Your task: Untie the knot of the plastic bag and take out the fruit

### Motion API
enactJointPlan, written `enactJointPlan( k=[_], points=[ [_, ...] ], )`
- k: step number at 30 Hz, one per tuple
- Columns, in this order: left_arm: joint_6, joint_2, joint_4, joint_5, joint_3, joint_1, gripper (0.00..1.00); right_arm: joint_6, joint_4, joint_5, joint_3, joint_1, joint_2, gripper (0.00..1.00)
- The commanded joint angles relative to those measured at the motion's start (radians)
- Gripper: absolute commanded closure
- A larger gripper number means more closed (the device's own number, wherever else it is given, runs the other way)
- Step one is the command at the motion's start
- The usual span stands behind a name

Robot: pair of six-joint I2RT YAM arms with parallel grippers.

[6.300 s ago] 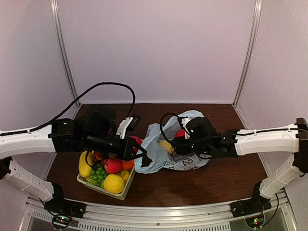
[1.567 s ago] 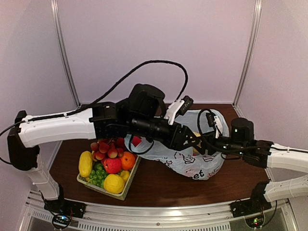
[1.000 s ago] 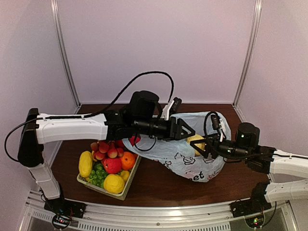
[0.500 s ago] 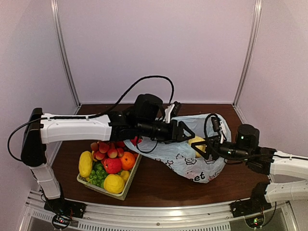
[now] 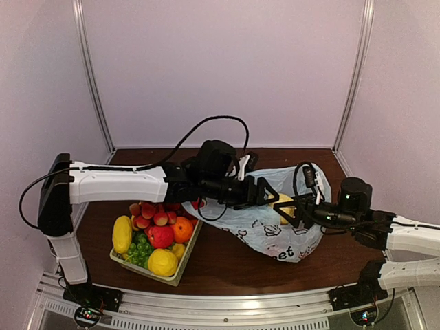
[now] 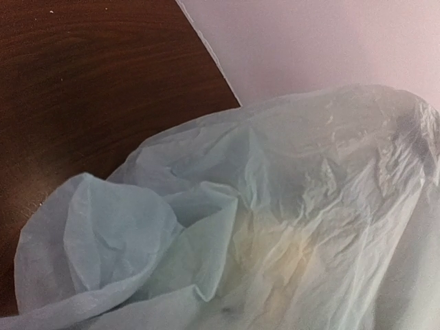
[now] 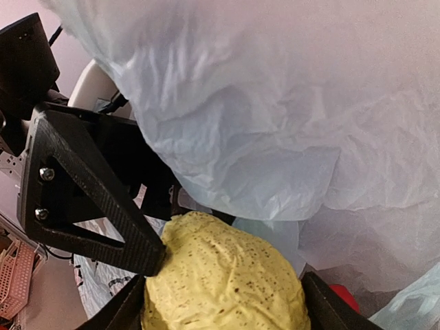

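Note:
The pale blue plastic bag (image 5: 268, 232) lies crumpled on the brown table, its mouth toward both arms; no knot shows in it. My right gripper (image 5: 292, 210) is shut on a speckled yellow fruit (image 5: 284, 203) at the bag's mouth. In the right wrist view this fruit (image 7: 220, 268) fills the space between my right gripper's (image 7: 227, 306) fingers, under a fold of bag film (image 7: 275, 103). My left gripper (image 5: 268, 194) hangs just left of the fruit, jaws apart; one black finger (image 7: 89, 199) touches the fruit's side. The left wrist view shows only bag film (image 6: 309, 206), table and a pale wall.
A pale basket (image 5: 183, 265) near the front left holds a long yellow fruit (image 5: 122, 234), green grapes (image 5: 139, 249), a red apple (image 5: 161, 236), an orange (image 5: 182, 229) and a round yellow fruit (image 5: 163, 262). Something red (image 7: 344, 295) lies inside the bag. White walls enclose the table.
My left gripper's jaws have spread wider and it has shifted well to the right, beside the fruit. The right gripper has since closed on the yellow fruit, and has moved right and up.

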Motion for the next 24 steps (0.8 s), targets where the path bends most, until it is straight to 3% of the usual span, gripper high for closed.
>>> enactJointPlan(
  k=[1,4,9,24],
  points=[
    [-0.016,0.015,0.038,0.020,0.022,0.008,0.25,0.018,0.070,-0.012,0.008,0.002,-0.017,0.35],
    [-0.035,0.017,0.064,0.024,0.014,0.008,0.26,0.025,0.088,-0.023,-0.002,0.003,-0.024,0.35],
    [-0.050,0.017,0.064,0.017,0.003,0.007,0.40,0.035,0.109,-0.026,-0.020,0.003,-0.044,0.35],
    [-0.068,0.035,0.126,0.046,0.003,0.000,0.63,0.037,0.124,-0.020,-0.027,0.003,-0.036,0.33]
  ],
)
